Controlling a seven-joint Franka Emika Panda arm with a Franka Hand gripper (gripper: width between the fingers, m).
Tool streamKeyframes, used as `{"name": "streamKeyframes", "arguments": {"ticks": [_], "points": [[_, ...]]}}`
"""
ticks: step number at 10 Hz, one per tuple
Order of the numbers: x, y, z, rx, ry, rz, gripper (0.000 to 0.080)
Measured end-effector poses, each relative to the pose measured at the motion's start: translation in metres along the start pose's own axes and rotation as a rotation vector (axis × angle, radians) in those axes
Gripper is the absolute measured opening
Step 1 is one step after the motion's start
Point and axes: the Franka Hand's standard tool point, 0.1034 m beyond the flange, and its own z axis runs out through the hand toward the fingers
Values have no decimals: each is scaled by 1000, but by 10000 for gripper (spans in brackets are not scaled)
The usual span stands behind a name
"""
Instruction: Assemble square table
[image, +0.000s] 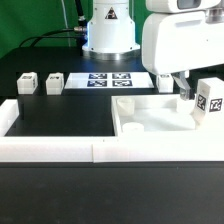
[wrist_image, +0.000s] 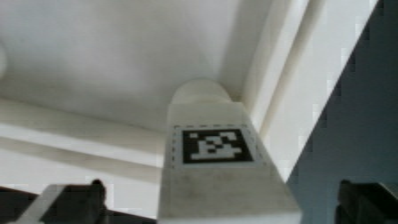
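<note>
**Square table, unassembled.**

- **Tabletop slab** (image: 150, 118): white plastic with a recessed top and round sockets. It lies flat on the matt black table surface (image: 60, 115), towards the exterior view's right. Its near edge is close to the low white border wall (image: 60, 150); I cannot tell whether they touch.
- **Tagged leg** (image: 208, 100): at the slab's right side, just beside the gripper (image: 186, 92). In the wrist view this leg sits between the dark fingertips (wrist_image: 71, 200) with a clear gap on either side. The pincer is spread wide and holds nothing.
- **Second leg** (image: 53, 83) and **third leg** (image: 27, 82): small white blocks at the far left, well apart from the slab.
- **Marker board** (image: 110, 80): flat at the far middle of the table, in front of the robot base (image: 108, 30).
- **Room:** a green backdrop (image: 25, 25) hangs behind the far left.
</note>
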Motion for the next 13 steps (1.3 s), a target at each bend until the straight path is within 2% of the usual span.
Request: {"name": "streamKeyframes", "arguments": {"ticks": [4, 6, 13], "points": [[2, 0, 2, 4, -16, 21, 637], [2, 0, 2, 4, -16, 65, 288], [3, 4, 3, -4, -23, 739, 291]]}}
